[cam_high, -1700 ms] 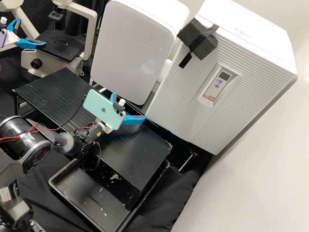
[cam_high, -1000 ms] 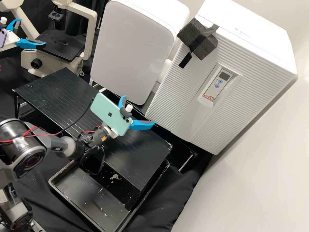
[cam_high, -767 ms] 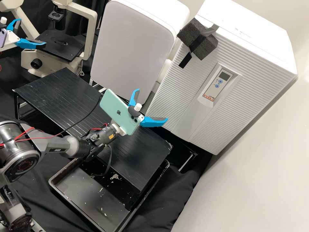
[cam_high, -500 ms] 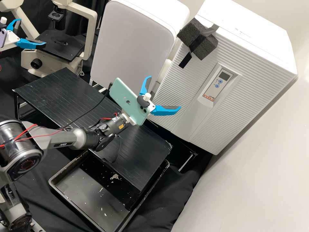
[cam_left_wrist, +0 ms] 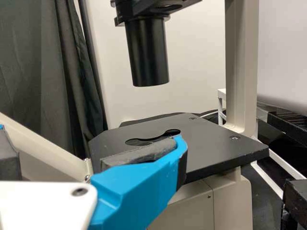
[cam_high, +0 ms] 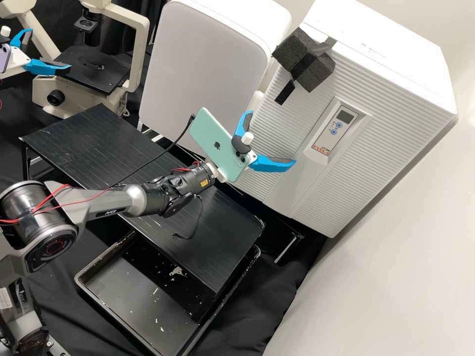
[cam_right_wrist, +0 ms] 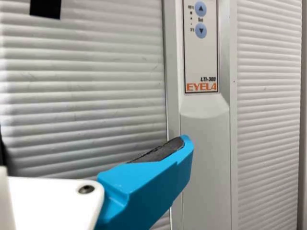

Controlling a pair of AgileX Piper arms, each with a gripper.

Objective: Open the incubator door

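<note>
Facing the incubator door (cam_high: 282, 118), the right gripper (cam_high: 272, 137) has its jaws released, the two blue fingers spread well apart. A mint-green phone (cam_high: 215, 143) is mounted just behind these jaws, and its black cable (cam_high: 173, 146) runs back over the arm. In the right wrist view, one finger with a dark grey pad (cam_right_wrist: 158, 152) lies in front of the edge between the door's ribbed face and its smooth upright strip (cam_right_wrist: 206, 163); whether it touches cannot be told. The door lies right ahead of the jaws, closed. On it, a control panel (cam_high: 336, 131) with two blue buttons sits above the smooth strip.

Below and behind the jaws is a slatted black platform (cam_high: 213, 247), partly over a black tray (cam_high: 81, 287) dotted with pale flecks. Beside the jaws, on the side toward the other arm, stands a rounded white cabinet (cam_high: 203, 74). Higher up than the jaws, a dark foam block (cam_high: 304, 59) is taped at the incubator's upper corner.

Well apart from all this, the left gripper (cam_high: 49, 48) also has its jaws released and parted. Ahead of them is the black stage (cam_high: 94, 71) of a cream microscope (cam_high: 141, 44), with a dark curtain (cam_left_wrist: 38, 62) farther back.
</note>
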